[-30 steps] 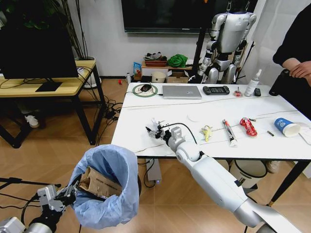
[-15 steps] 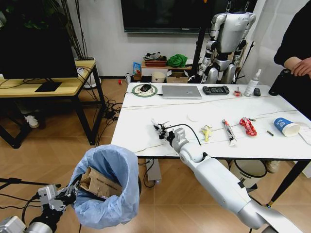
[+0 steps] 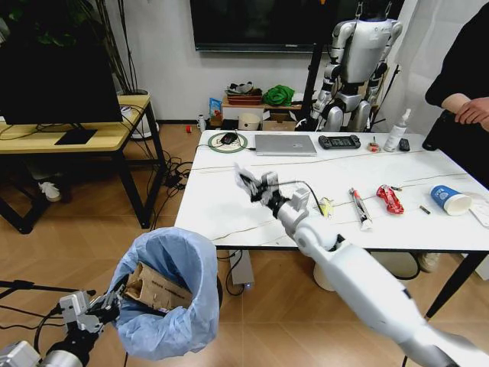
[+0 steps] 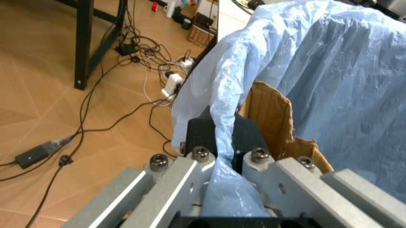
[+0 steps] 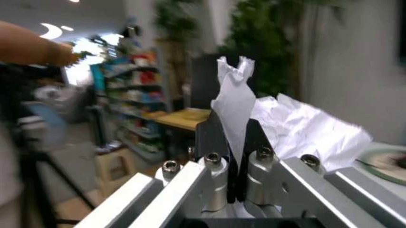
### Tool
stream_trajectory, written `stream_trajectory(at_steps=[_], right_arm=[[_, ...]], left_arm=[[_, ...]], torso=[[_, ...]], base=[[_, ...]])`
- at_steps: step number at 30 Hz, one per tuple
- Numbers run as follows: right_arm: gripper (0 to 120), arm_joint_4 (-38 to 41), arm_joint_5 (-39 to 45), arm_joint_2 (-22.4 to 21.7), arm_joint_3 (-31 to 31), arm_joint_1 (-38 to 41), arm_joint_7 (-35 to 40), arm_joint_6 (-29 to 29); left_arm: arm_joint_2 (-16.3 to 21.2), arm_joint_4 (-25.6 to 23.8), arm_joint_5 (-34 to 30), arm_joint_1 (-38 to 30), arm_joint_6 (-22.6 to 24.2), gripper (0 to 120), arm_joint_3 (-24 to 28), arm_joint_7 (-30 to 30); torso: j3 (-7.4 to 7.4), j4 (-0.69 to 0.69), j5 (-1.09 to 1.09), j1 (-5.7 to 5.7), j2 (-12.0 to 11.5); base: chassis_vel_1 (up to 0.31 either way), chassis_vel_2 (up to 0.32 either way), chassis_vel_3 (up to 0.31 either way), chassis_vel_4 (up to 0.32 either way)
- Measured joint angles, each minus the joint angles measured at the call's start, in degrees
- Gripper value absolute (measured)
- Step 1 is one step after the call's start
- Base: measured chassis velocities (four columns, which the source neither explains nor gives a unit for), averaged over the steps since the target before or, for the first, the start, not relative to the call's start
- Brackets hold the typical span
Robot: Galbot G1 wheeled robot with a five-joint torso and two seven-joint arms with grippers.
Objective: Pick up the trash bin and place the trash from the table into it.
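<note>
Head view: right gripper (image 3: 249, 183) is up off the worktop (image 3: 229, 199), over its front-left part, fingers closed on a crumpled white wrapper (image 3: 243, 176). Trash bin (image 3: 172, 298) hangs below worktop level, off the front-left corner, mouth tilted up and toward the right arm. So the drop target lies down and to the left of the wrapper, and the right arm is the one carrying. Left gripper (image 3: 107, 307) clamps the bin's rim on its left side. Flattened cardboard box (image 3: 153, 289) already sits inside. Still on the worktop, in a row to the right: yellow scrap (image 3: 325, 207), white tube (image 3: 359, 208) with long axis roughly front-to-back, red wrapper (image 3: 390, 199), blue paper cup (image 3: 450, 200) on its side, open end facing right.

Left wrist view: fingers (image 4: 198, 137) shut on the bag-lined rim (image 4: 225, 126); cardboard edge just inside.

Right wrist view: wrapper pinched between the fingers (image 5: 212, 135), sticking up past the tips, bulk bunched to one side.
</note>
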Motion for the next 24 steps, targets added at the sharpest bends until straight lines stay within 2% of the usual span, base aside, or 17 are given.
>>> stream_trajectory(at_steps=[3,8,11,17,24], right_arm=[[0,5.56,2.42,-1.69,-4.45,-0.27,-1.43,1.38],[0,9.04,3.40,-1.90,-10.18,-0.22,-2.57,2.20],[0,9.46,3.64,-2.06,-12.51,0.30,-3.09,2.71],[0,9.88,3.76,-2.40,-22.08,3.31,-4.52,4.31],[0,8.14,1.29,-1.73,-26.36,5.80,-4.55,4.25]], left_arm=[[-0.41,-0.14,0.56,0.14,0.01,0,0.34,-0.05],[-0.57,-0.75,0.94,0.60,0.13,0,0.33,-0.08],[-0.54,-1.08,0.93,0.76,0.19,0,0.16,-0.10],[-0.93,-1.38,0.51,0.72,0.42,0,-0.47,-0.15],[-1.60,-1.54,0.76,0.95,0.46,0,-0.49,-0.15]], torso=[[0.00,0.01,-0.01,0.00,0.00],[0.00,0.01,-0.01,0.00,0.00],[0.00,0.01,-0.01,0.00,0.00],[0.01,0.01,-0.01,0.01,0.00],[0.01,0.02,-0.01,0.01,0.00]], base=[[0.000,0.000,0.000,0.000],[0.000,0.000,0.000,0.000],[0.000,0.000,0.000,0.000],[0.000,0.000,0.000,0.000],[0.000,0.000,0.000,0.000]])
